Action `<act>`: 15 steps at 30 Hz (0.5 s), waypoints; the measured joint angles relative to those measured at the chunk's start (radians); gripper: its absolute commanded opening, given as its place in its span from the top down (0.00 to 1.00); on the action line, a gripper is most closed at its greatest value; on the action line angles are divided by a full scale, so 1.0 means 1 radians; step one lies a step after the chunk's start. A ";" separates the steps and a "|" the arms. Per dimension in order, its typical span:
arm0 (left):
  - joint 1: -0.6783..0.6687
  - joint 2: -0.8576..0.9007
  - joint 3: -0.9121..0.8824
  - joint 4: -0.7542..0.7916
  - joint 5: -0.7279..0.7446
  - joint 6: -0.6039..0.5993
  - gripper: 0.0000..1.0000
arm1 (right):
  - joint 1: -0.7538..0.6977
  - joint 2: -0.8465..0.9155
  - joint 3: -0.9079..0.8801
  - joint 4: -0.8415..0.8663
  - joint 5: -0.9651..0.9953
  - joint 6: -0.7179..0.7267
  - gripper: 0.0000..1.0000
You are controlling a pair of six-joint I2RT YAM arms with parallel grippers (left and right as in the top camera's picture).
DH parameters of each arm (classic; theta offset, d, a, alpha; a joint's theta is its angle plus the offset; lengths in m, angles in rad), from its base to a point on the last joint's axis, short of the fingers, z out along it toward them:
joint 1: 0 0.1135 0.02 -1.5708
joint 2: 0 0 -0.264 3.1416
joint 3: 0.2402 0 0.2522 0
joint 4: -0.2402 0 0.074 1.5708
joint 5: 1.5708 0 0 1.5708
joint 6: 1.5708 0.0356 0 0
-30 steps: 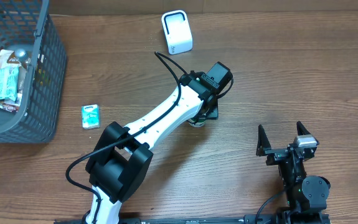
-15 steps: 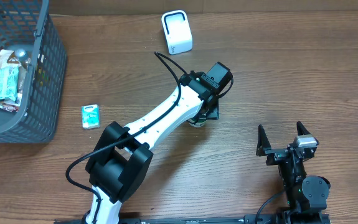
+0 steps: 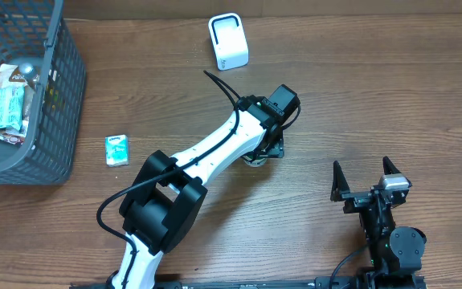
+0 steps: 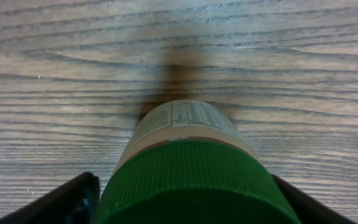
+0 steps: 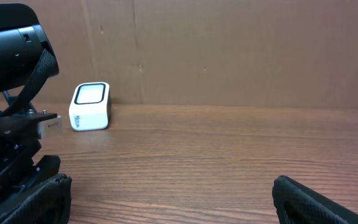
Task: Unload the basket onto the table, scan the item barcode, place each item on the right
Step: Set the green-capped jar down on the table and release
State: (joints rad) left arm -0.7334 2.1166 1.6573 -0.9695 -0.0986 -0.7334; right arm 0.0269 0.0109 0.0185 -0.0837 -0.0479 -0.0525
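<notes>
In the last second the left arm (image 3: 214, 156) has swung its elbow and shoulder a little to the right, while its wrist has stayed over the same spot at the middle of the desk (image 3: 391, 88). The bottle (image 4: 185, 124) has stayed there too, apparently upright and not lifted. The left end effector (image 4: 183, 179) straddles the bottle's green cap (image 4: 191, 180) with a finger on each side, but I cannot tell whether they grip it or stand just clear. The white scanner (image 3: 229, 42) sits well apart at the far edge, so the barcode looks not yet presented. The shift reads as a re-grip or a release. The right end effector (image 3: 361, 172) rests spread wide and empty at the near right. The bottle's label carries fine print too small to read, and the scanner's small mark is likewise illegible.
</notes>
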 measured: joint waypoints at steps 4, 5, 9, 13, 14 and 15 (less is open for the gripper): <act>0.010 0.005 0.050 -0.039 0.000 0.029 0.00 | 0.000 0.000 0.000 0.000 0.000 0.000 0.00; 0.014 0.008 0.085 -0.059 0.000 0.037 0.00 | 0.000 0.000 0.000 0.000 0.000 0.000 0.00; 0.041 0.010 0.246 -0.156 -0.004 0.083 0.00 | 0.000 0.000 0.000 0.000 0.000 0.000 0.00; 0.089 0.010 0.405 -0.283 -0.056 0.105 0.00 | 0.000 0.000 0.000 0.000 0.000 0.000 0.00; 0.103 0.010 0.435 -0.317 -0.071 0.108 0.00 | 0.000 0.000 0.000 0.001 0.000 0.000 0.00; 0.117 0.010 0.455 -0.343 -0.083 0.109 0.00 | 0.000 0.000 0.000 0.001 0.000 0.000 0.00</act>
State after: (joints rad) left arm -0.6167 2.1269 2.1128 -1.3121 -0.1818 -0.6243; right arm 0.0269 0.0109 0.0185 -0.0830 -0.0479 -0.0525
